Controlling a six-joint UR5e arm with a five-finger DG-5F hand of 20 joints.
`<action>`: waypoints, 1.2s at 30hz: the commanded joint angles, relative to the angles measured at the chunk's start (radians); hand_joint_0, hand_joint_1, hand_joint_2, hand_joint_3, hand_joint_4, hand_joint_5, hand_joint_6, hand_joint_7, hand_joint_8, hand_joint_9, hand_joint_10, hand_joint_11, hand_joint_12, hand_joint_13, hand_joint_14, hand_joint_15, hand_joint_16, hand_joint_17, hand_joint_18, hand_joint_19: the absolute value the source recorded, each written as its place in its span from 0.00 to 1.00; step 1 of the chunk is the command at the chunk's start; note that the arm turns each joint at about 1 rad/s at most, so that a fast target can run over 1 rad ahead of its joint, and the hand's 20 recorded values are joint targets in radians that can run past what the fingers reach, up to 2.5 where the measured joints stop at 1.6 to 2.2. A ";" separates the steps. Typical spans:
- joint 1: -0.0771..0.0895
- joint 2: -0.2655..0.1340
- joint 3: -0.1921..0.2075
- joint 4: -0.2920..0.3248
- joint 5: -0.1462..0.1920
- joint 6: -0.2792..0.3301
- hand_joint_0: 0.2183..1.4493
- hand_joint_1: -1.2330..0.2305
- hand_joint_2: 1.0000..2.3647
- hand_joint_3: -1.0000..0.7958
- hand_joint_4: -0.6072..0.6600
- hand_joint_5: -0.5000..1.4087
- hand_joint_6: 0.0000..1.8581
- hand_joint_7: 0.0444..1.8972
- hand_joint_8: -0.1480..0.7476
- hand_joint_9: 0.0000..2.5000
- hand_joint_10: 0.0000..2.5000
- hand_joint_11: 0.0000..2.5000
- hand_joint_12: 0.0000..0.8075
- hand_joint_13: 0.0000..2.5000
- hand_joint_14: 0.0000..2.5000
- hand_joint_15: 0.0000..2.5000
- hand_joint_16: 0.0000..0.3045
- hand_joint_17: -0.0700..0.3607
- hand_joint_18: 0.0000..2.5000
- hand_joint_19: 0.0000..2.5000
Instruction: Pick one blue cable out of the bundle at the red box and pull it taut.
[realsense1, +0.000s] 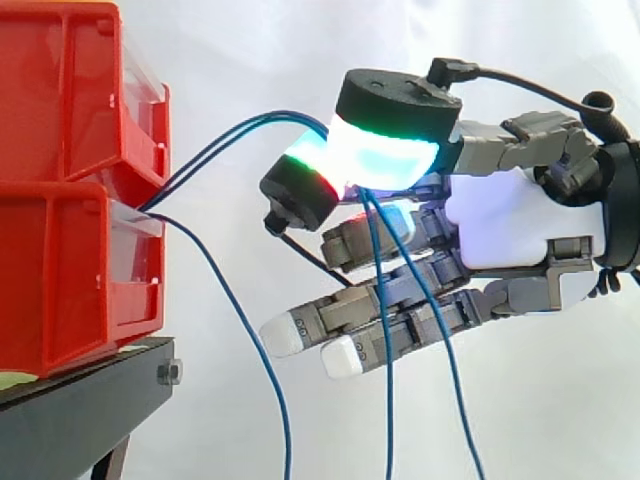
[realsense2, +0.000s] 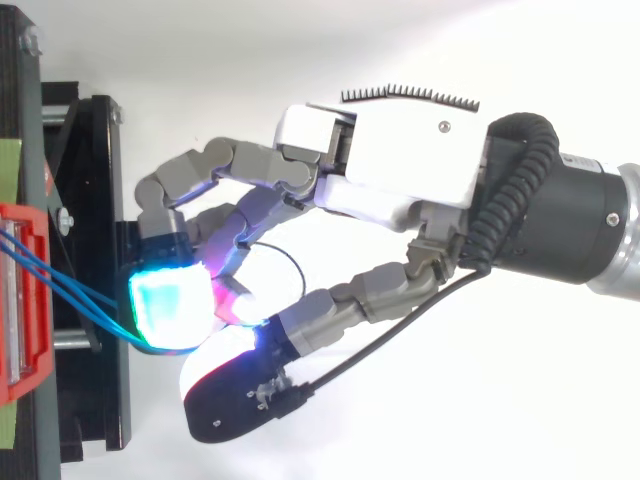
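1. We see two red bins stacked at the left on a black stand, with a white curtain behind them.
2. The blue cables come out of the gap between the upper and lower bin, at the bins' front edge.
3. The hand reaches in from the right and stops near the bins without touching them.
4. Its top two digits are curled toward each other. Their glowing pads, one large and cyan-green and one smaller with a green and red glow, pinch blue cable between them.
5. We count two blue strands running side by side from the bins up to that pinch. They bow in a gentle arc rather than run dead straight.
6. Below the pinch, two blue tails hang down across the lower fingers and leave the bottom of the side view.
7. The lower fingers are stretched out toward the bins, white-tipped and holding nothing.
8. Another blue strand drops loose from the same gap and hangs down between the stand and the hand, clear of the fingers.
9. From above, we see the blue strands cross from the red bin over the stand to the glowing pad.
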 joint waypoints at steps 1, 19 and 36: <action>0.000 0.000 -0.001 0.000 0.000 0.000 0.30 0.28 0.01 0.47 0.44 0.18 0.46 0.69 0.49 0.37 0.13 0.73 0.56 0.24 0.00 0.13 0.20 0.48 0.25 0.14; 0.000 0.000 -0.001 0.000 0.000 0.001 0.38 0.19 0.02 0.46 0.41 0.16 0.47 0.69 0.45 0.33 0.08 0.77 0.52 0.22 0.00 0.12 0.19 0.46 0.23 0.11; 0.000 0.000 -0.001 -0.002 0.000 0.001 0.34 0.13 0.00 0.28 0.41 0.12 0.45 0.59 0.43 0.23 0.04 0.76 0.50 0.16 0.00 0.08 0.19 0.46 0.20 0.07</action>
